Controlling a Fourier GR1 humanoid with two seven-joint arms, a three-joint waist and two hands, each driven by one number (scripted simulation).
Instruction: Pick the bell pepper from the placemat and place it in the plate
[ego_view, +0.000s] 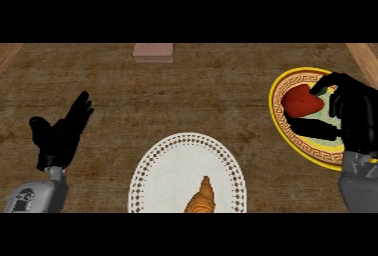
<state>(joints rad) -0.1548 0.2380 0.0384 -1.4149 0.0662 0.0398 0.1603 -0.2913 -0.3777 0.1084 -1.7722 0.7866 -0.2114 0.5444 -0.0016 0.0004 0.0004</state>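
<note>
We see the red bell pepper (302, 101) over the upper left part of the plate (284, 82), a round dish with a yellow rim and a dark key-pattern band around a pale centre, lying at the right side of the brown counter (184, 85). Our right hand (353, 112) comes up from the lower right edge, its grey forearm below it, and reaches across the plate; its thumb and fingers are curled around the pepper, with dark fingertips at the pepper's upper right side and under it. We cannot tell whether the pepper touches the plate's surface or hangs just above it.

Our left hand (60, 131) shows at the left side, well apart from the plate. It points up and slightly right, fingers straight and close together, thumb spread to the left, holding nothing.

Between the two hands, at the lower middle, lies the white oval placemat (159, 165) with a dotted border. A golden-brown croissant (201, 199) rests on its lower part, cut off by the view's lower edge.

At the top middle of the counter stands a small pinkish block (153, 52).

We count one pepper, one plate, one placemat, one croissant, one block and two hands. We read no writing or brand anywhere.
</note>
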